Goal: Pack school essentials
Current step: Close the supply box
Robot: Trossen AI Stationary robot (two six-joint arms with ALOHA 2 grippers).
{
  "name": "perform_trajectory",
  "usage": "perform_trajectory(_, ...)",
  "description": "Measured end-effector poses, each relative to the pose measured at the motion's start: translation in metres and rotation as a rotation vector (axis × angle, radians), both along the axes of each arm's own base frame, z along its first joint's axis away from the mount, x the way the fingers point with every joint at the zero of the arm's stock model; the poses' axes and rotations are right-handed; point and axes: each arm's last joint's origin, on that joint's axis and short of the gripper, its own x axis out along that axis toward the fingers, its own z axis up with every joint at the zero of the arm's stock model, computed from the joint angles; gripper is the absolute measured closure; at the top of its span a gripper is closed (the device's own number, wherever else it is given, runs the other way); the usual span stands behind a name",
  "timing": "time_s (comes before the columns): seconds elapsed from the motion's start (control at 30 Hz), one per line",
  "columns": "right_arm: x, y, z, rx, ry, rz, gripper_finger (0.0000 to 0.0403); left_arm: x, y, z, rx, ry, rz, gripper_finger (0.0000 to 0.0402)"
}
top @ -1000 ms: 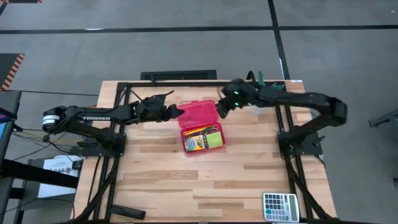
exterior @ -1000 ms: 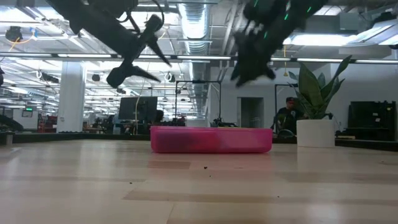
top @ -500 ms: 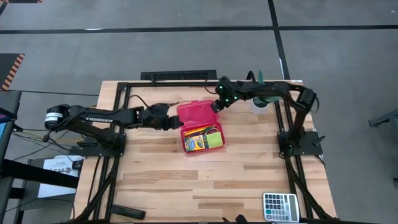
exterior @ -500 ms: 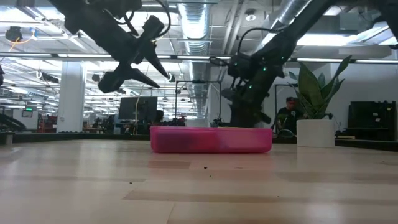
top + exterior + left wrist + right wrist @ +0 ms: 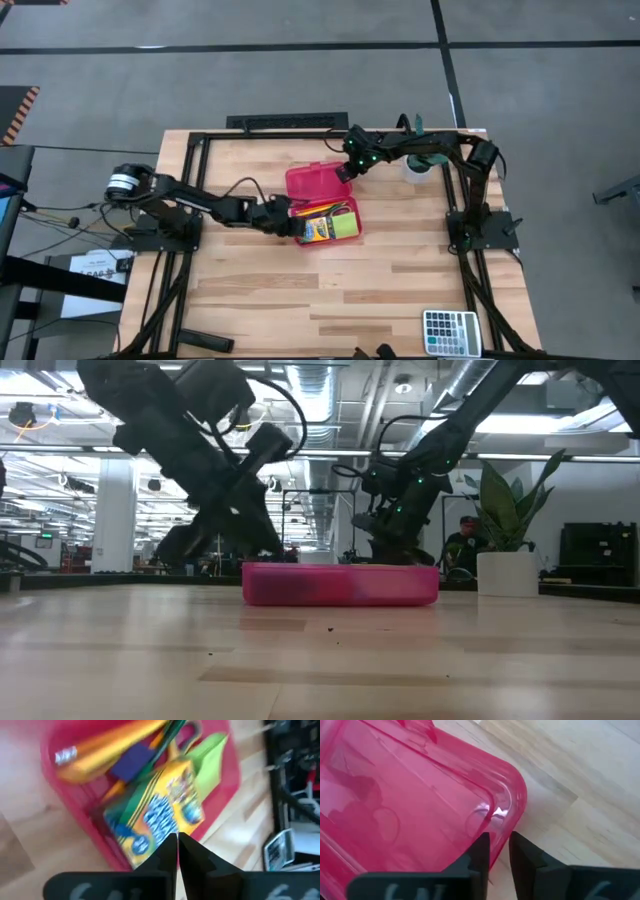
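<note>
The translucent pink plastic pencil case lies open mid-table, its tray holding the yellow-green crayon box and other stationery. Its hinged lid looks light, stiff and slick, best taken at the rim. The right gripper reaches low to the lid's corner, fingers narrowly apart around its edge. The left gripper, fingers together, stretches to the tray's near edge.
</note>
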Motion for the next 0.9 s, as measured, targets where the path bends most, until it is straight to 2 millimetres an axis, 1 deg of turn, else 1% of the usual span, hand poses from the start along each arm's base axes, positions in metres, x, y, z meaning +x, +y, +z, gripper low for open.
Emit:
perform_trajectory(0.17,0.000,0.000,0.000,0.000,0.000,-0.003,0.0352,0.010,-0.011,-0.020,-0.057,0.014,-0.065,0.0399)
perform_trajectory(0.23,-0.001,0.000,0.000,0.003,0.004,-0.006,0.0370,0.010,-0.014,-0.028,-0.078,0.044,-0.064,0.0400)
perform_trajectory(0.3,-0.001,0.000,0.000,0.003,0.006,-0.004,0.0390,0.011,-0.014,-0.030,-0.091,0.049,-0.051,0.0400)
perform_trajectory(0.37,-0.001,0.000,0.002,-0.005,0.006,0.008,0.0396,0.011,-0.014,-0.031,-0.094,0.049,-0.046,0.0401)
perform_trajectory(0.47,0.000,0.003,0.013,-0.031,-0.020,0.019,0.0392,0.011,-0.014,-0.031,-0.092,0.050,-0.044,0.0401)
perform_trajectory(0.57,-0.001,0.005,0.026,-0.054,-0.050,0.028,0.0397,0.011,-0.013,-0.031,-0.095,0.053,-0.040,0.0401)
perform_trajectory(0.7,-0.003,0.011,0.048,-0.126,-0.094,0.067,0.0399,0.011,-0.013,-0.031,-0.094,0.054,-0.036,0.0401)
perform_trajectory(0.9,0.001,0.036,0.076,-0.331,-0.069,0.186,0.0401,0.011,-0.012,-0.032,-0.078,0.057,-0.007,0.0401)
